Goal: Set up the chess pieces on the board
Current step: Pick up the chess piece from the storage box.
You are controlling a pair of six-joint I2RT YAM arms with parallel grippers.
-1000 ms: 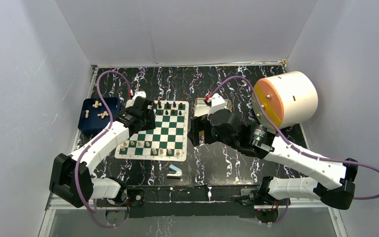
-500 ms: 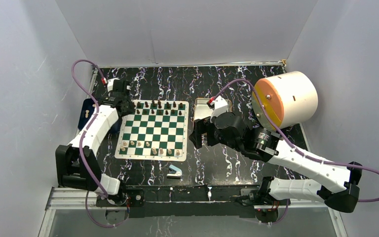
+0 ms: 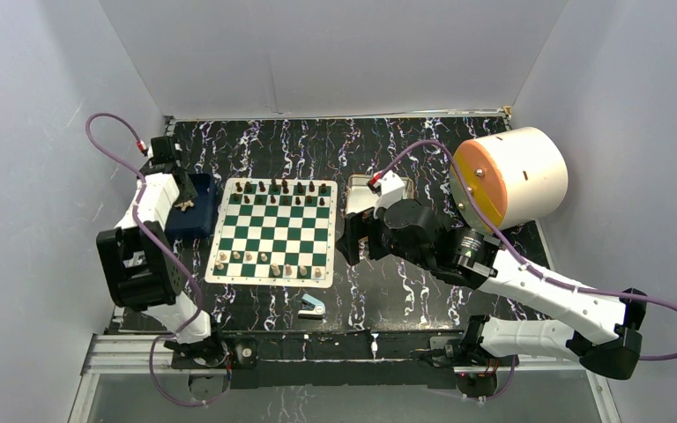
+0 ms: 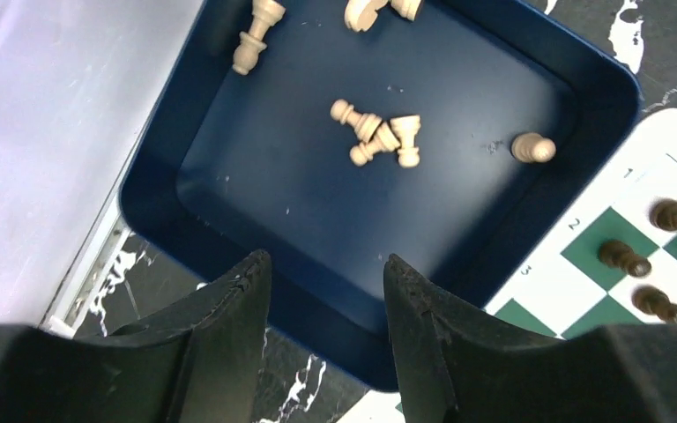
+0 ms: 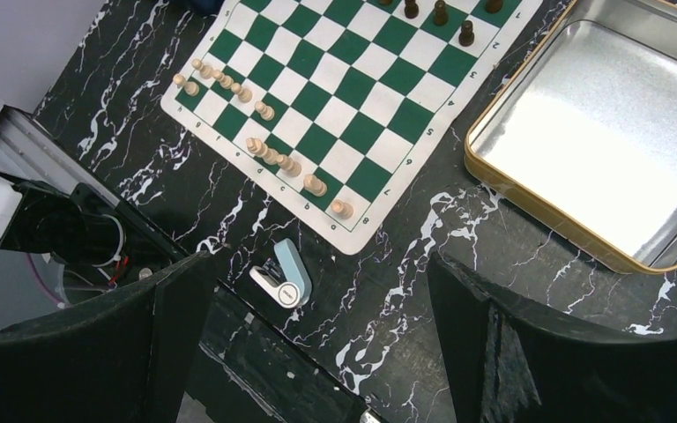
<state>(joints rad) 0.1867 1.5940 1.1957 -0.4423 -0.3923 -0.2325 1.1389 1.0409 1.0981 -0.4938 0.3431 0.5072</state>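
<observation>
Above blue tray (image 4: 273, 198) | left tool (image 4: 328, 264) jaws apart | pale pieces (image 4: 379, 137) inside

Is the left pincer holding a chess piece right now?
No, the left pincer is open with nothing between its fingers, hovering over the blue tray where pale pieces lie loose.

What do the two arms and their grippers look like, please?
The left arm and right arm have white shells with black joint housings. Each trails a purple cable that ends in a red-tipped plug near the wrist. The left gripper and right gripper have broad, matte black fingers.
</observation>
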